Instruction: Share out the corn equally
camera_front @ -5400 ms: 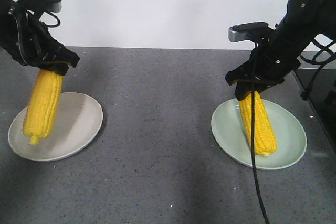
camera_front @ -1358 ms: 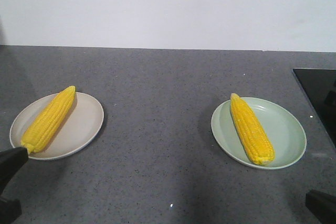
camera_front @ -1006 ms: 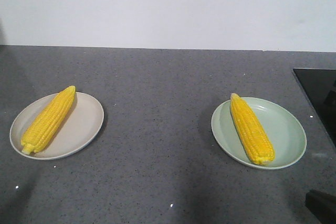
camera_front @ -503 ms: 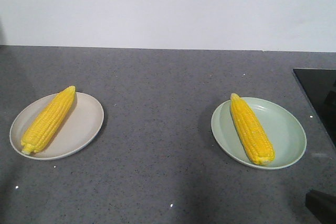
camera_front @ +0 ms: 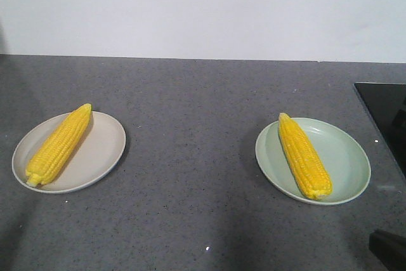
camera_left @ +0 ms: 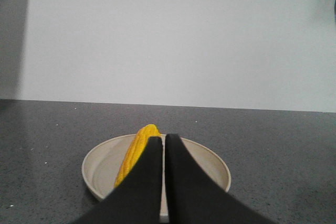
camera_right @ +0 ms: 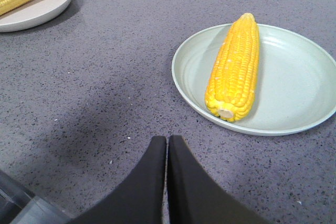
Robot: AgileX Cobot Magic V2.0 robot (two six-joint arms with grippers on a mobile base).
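Observation:
One corn cob (camera_front: 58, 145) lies on the beige plate (camera_front: 108, 150) at the left. A second corn cob (camera_front: 305, 155) lies on the pale green plate (camera_front: 349, 157) at the right. In the left wrist view my left gripper (camera_left: 164, 139) is shut and empty, low in front of the beige plate (camera_left: 210, 163) and its cob (camera_left: 134, 153). My right gripper (camera_right: 167, 139) is also shut and empty, over bare counter short of the green plate (camera_right: 294, 87), with the cob's (camera_right: 234, 66) blunt end facing it.
A black glossy panel (camera_front: 384, 109) is set into the grey counter at the right edge. A dark piece of the right arm (camera_front: 387, 249) shows at the front view's bottom right corner. A white wall backs the counter.
Both grippers, earlier holding the cobs upright over the plates, have let go and drawn back. The cobs lie flat. The left arm left the front view's bottom left corner.

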